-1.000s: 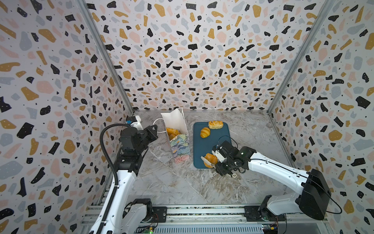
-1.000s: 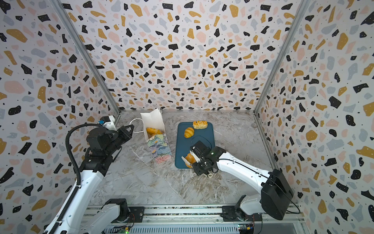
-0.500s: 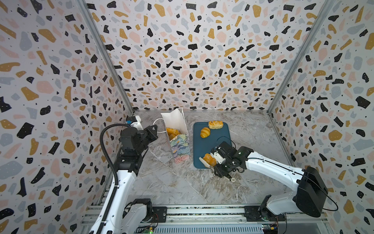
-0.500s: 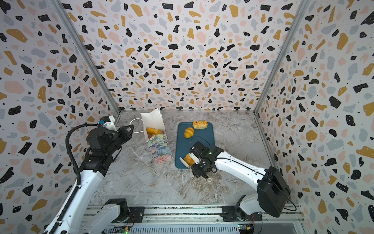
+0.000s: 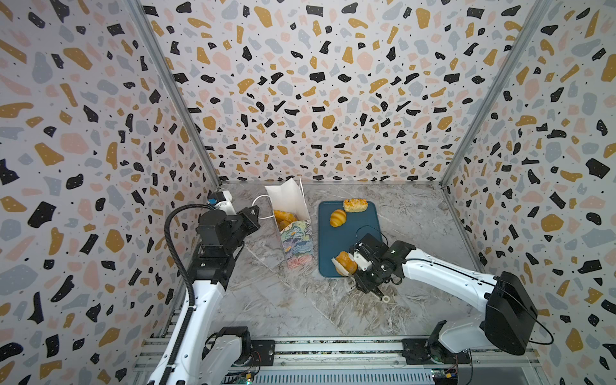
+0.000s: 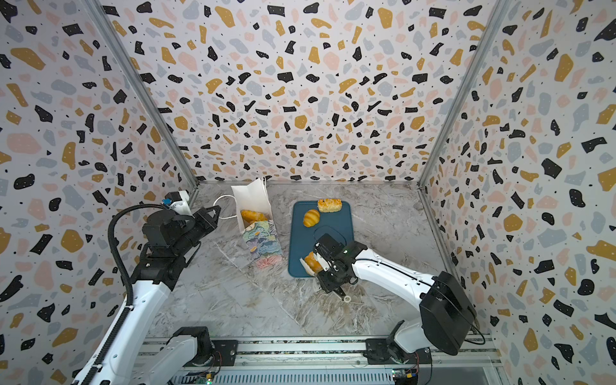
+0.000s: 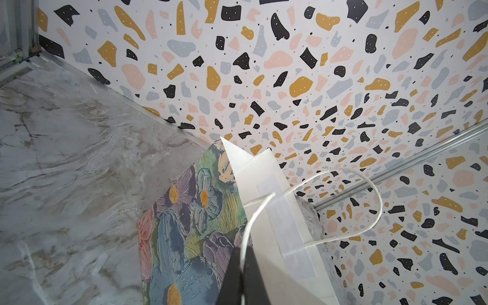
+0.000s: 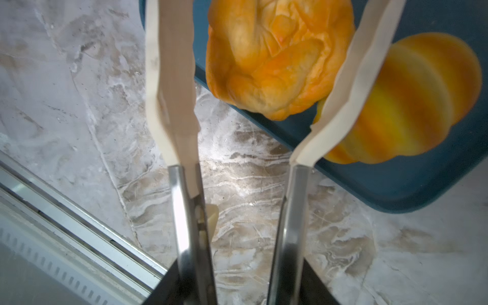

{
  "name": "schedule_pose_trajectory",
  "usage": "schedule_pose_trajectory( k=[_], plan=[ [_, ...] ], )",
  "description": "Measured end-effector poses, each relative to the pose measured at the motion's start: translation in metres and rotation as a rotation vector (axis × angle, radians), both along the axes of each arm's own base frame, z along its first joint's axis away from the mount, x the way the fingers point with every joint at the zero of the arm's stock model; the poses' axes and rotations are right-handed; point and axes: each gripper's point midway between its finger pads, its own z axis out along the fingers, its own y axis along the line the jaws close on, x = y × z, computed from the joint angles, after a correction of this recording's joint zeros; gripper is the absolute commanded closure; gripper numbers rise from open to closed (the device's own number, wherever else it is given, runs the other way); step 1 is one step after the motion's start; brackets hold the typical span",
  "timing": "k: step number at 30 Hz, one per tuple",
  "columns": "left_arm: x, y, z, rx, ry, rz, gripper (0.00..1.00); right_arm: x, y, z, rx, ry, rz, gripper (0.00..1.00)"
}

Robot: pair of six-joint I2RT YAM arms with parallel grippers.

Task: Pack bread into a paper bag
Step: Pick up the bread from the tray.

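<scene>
The paper bag [image 5: 296, 240] [image 6: 263, 243] [image 7: 184, 237] stands open left of the dark-teal tray [image 5: 333, 243] [image 6: 300, 246], with golden bread [image 5: 283, 216] [image 6: 253, 216] inside. My left gripper [image 5: 255, 213] [image 6: 216, 211] [image 7: 241, 264] is shut on its white cord handle [image 7: 250, 219]. My right gripper [image 5: 366, 266] [image 6: 328, 263] [image 8: 237, 277] is shut on metal tongs [image 8: 182, 211]. Their cream tips flank a folded bun [image 5: 345, 263] [image 6: 312, 261] [image 8: 277, 58] at the tray's front corner. A striped croissant [image 8: 409, 100] lies just to the right of it.
Another croissant [image 5: 338, 218] [image 6: 311, 217] and a crumb-topped piece [image 5: 355, 205] [image 6: 329, 205] lie at the tray's far end. Patterned walls close in the marble table on three sides. A metal rail [image 5: 333, 346] runs along the front edge.
The right arm has shifted slightly left and toward the front with the tongs around the bun. The left arm and the bag have not moved.
</scene>
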Motion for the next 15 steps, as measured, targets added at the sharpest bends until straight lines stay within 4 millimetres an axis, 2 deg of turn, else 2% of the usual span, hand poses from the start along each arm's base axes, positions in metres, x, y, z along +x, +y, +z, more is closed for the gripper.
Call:
schedule_pose_trajectory(
  k=[6, 15],
  plan=[
    [-0.0006, 0.0000, -0.0006, 0.000, -0.001, 0.000, 1.00, -0.0008, -0.0049, 0.0085, 0.015, -0.006, -0.012, 0.48],
    [-0.0012, 0.0000, -0.0022, 0.000, 0.001, 0.000, 1.00, -0.0052, -0.0016, 0.0030, 0.020, 0.032, 0.000, 0.49]
  ],
)
